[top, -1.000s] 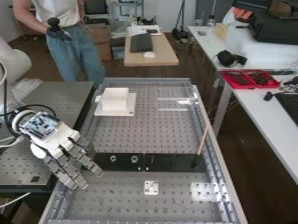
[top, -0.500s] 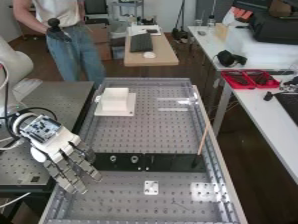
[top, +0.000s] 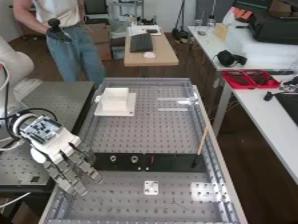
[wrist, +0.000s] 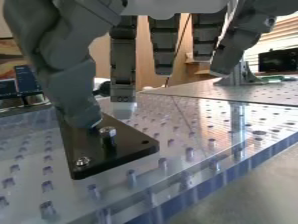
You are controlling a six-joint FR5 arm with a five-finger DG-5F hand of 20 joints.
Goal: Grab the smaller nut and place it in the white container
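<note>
Robot hand (top: pixel 58 145) at left, fingers (wrist: pixel 165 47) straight and slightly apart by the black bar's (top: pixel 174 162) left end; best centre the smaller nut (wrist: pixel 108 132) before pinching gently.

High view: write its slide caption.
Open hand by the black bar, where the larger nut and bearing stand; the white container sits farther along the bench.

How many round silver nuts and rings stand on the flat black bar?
3: the larger silver nut, the silver bearing ring beside it, and the smaller silver nut near the bar's end, by the dark grey thumb. The hand might hide more.
</note>
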